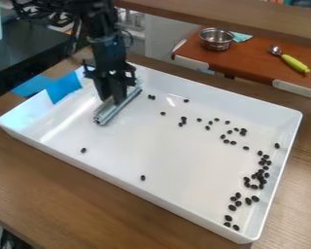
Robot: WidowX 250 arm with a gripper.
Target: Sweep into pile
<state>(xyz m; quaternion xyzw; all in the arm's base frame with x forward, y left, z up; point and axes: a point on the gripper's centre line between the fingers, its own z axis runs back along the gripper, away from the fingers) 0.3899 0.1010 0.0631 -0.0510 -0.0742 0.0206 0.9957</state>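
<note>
Holding the bar: we have the black two-finger gripper (112, 98) hanging over the upper left of the tray, its fingers drawn in on the long grey metal bar (111, 113), narrow rather than spread.
Reason for the grip: we judge it is held low and flat so that its length can push many beans at once; the arm above leaves both ends free.
Bar's direction: we see its long axis run from lower left to upper right, roughly in line with the tray's left short wall. One long side faces the thickest scatter, at lower right.
Small black oval beans (247, 179): we find most near the right short wall, in a loose curved band, with a thinner trail leading up and left towards the bar. Two lone ones lie nearer the front long wall.
White shallow rectangular tray (132, 151): we think its raised walls keep strays in while we sweep; it sits on the brown wooden bench (80, 204).
Blue tape (62, 87): we see it over the tray's left rim, probably to keep the tray from sliding.
Pile: we have no single heap; the lone beans and trail need gathering, and a hasty stroke could scatter the band.
</note>
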